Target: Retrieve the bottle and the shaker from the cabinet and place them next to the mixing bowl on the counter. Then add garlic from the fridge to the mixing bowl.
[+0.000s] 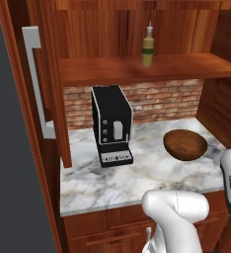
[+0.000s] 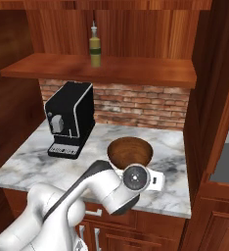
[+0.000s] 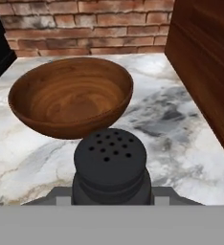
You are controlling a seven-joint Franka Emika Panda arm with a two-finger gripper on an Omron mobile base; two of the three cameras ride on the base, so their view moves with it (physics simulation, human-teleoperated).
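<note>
Pinching the shaker (image 3: pixel 110 165) in my claw (image 3: pixel 111 194), I risk knocking the mixing bowl (image 3: pixel 71 95) at twelve o'clock if I lower carelessly.

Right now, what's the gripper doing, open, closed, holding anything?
Gripper: closed on the dark shaker, held near the wooden mixing bowl.
</note>
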